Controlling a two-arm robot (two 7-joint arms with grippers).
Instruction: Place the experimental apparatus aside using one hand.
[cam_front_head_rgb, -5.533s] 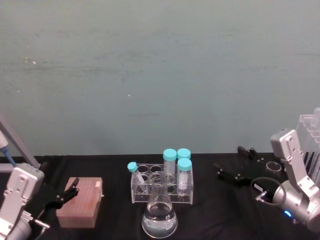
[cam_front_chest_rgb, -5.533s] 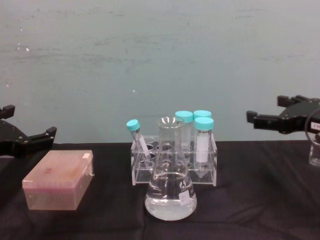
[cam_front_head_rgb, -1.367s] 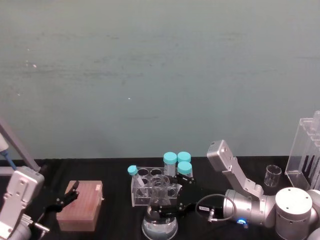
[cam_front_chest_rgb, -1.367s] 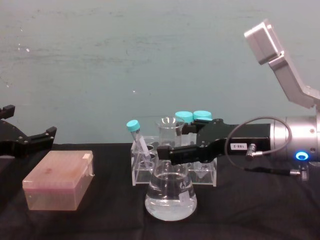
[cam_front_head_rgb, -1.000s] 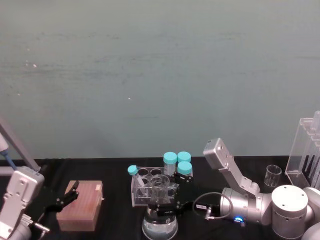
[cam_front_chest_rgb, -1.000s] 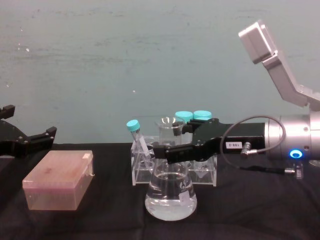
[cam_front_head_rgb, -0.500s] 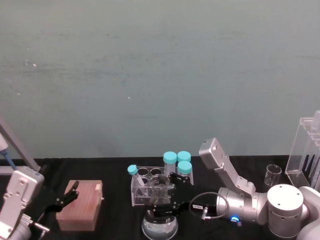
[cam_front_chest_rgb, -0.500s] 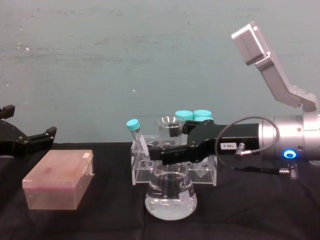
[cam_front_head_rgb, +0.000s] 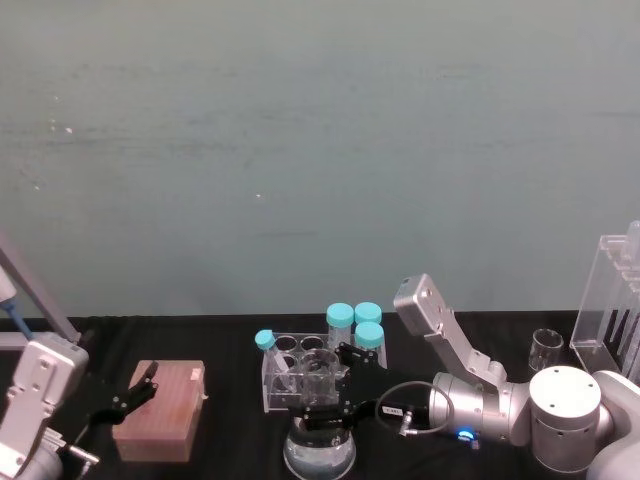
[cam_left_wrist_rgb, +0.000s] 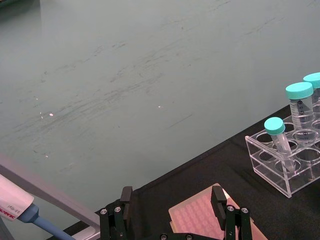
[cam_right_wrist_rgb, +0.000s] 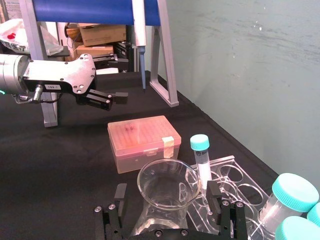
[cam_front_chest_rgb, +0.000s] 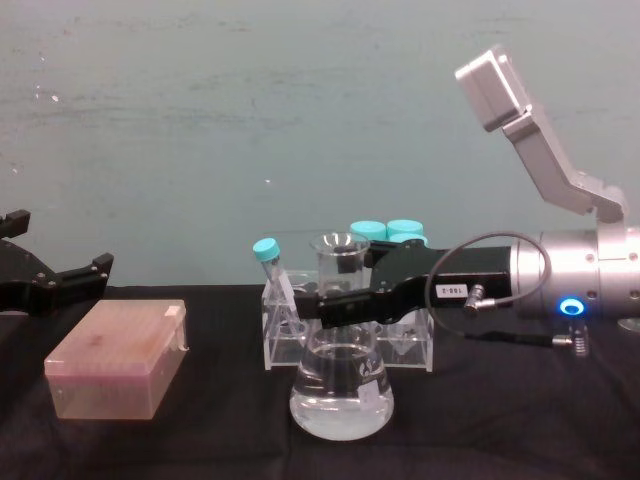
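Right gripper (cam_right_wrist_rgb: 167, 194), fingers apart, straddles the flask (cam_front_chest_rgb: 341, 395) neck. Liquid-filled glass: likely heavy, slippery, breakable; best gripped just under the rim. Left gripper (cam_left_wrist_rgb: 172, 196) idles, spread, near the box (cam_front_chest_rgb: 115, 370).

Silver wrist (cam_front_chest_rgb: 590, 268), blue light (cam_front_chest_rgb: 570, 306), black right end effector (cam_front_chest_rgb: 335, 292)

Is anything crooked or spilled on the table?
Yes, one thing: the small tube at the rack's left end leans sideways, while the three capped tubes beside it stand straight. Nothing looks spilled, and the flask sits upright.
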